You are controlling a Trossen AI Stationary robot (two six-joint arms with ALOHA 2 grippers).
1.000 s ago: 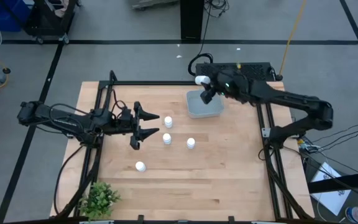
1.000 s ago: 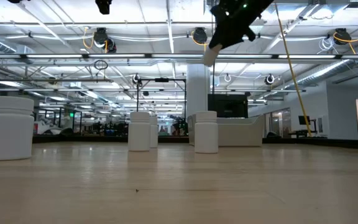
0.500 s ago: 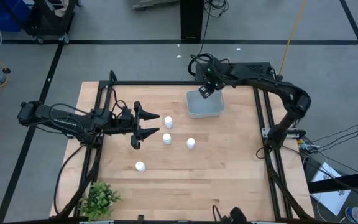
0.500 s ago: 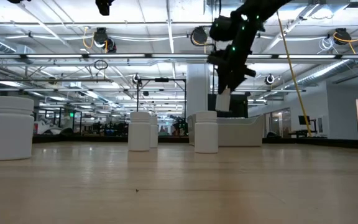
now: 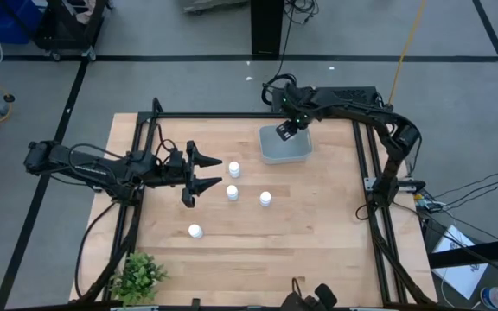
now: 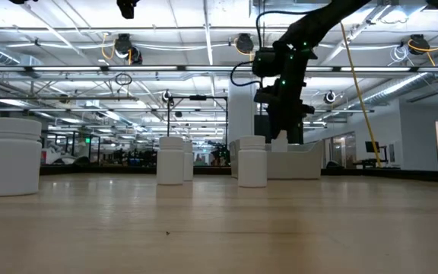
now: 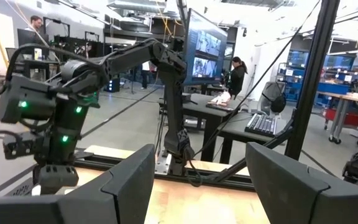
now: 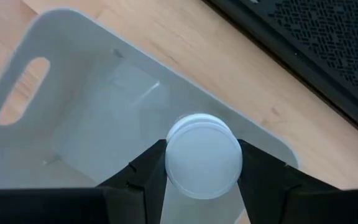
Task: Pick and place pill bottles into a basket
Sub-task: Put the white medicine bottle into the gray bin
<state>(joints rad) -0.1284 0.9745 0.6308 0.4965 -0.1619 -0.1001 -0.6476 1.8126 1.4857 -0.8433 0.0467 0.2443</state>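
Note:
My right gripper (image 5: 284, 131) is over the far part of the grey-blue basket (image 5: 290, 152), shut on a white pill bottle (image 8: 202, 155). In the low view it (image 6: 284, 131) reaches down to the basket's rim (image 6: 303, 156). Three more bottles (image 5: 233, 169) (image 5: 232, 192) (image 5: 265, 199) stand upright on the table's middle, and another (image 5: 195, 231) nearer the front. My left gripper (image 5: 207, 173) is open and empty just left of these bottles, pointing toward the table's right. Its two fingers stand wide apart in the left wrist view (image 7: 197, 193). My right gripper pinches the bottle's sides just under its cap (image 8: 166, 163) between its two fingers. The fingers point down from above. The bottle stands upright with its cap toward the wrist, over the basket's floor (image 8: 104, 124). Whether its base touches the floor, I cannot tell.
A black box (image 5: 344, 93) lies along the table's far edge, right behind the basket. A small green plant (image 5: 137, 275) stands at the front left corner. Black frame rails (image 5: 366, 173) run along the table's sides.
My right gripper has gone down with the bottle, from high above the basket's far edge into the basket, and has turned from a slant to pointing straight down. The bottle has tipped upright.

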